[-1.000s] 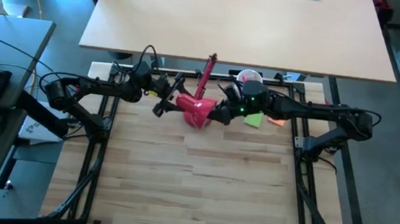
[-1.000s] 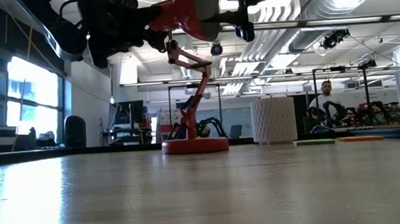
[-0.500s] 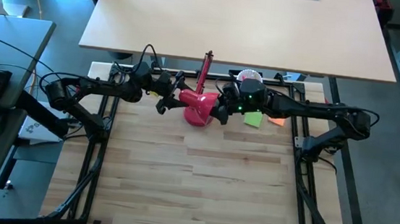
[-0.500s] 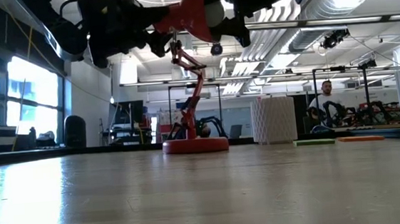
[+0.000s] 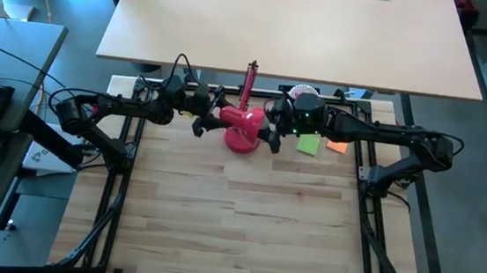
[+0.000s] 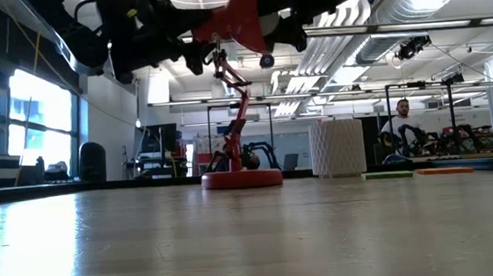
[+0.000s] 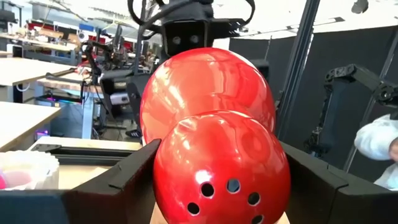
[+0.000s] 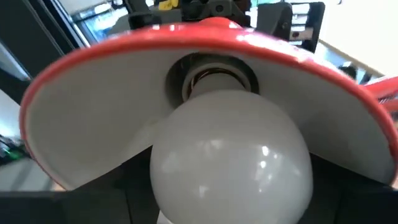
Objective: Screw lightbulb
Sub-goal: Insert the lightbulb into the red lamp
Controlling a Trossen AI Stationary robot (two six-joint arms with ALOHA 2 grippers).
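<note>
Sitting with its screw base at the socket inside the red lamp shade, the lightbulb fills the right wrist view, its white globe toward the camera and its grey base against the socket in the shade's white inner face. Dark fingers show at both sides of the globe there, and the right gripper is at the shade's open mouth with its jaws spread around the bulb; whether the pads touch the glass cannot be told.

On the shade's other side, the left gripper is clamped on the rounded, vented back of the shade, its dark fingers pressed to either side of the red dome. The shade hangs high above the table, at the far middle of the work area.

Below it, the lamp's red jointed arm runs down to a round red base on the wooden table.

Right of the lamp stand a white perforated cup and flat green and orange notes. A person sits in the room beyond.
</note>
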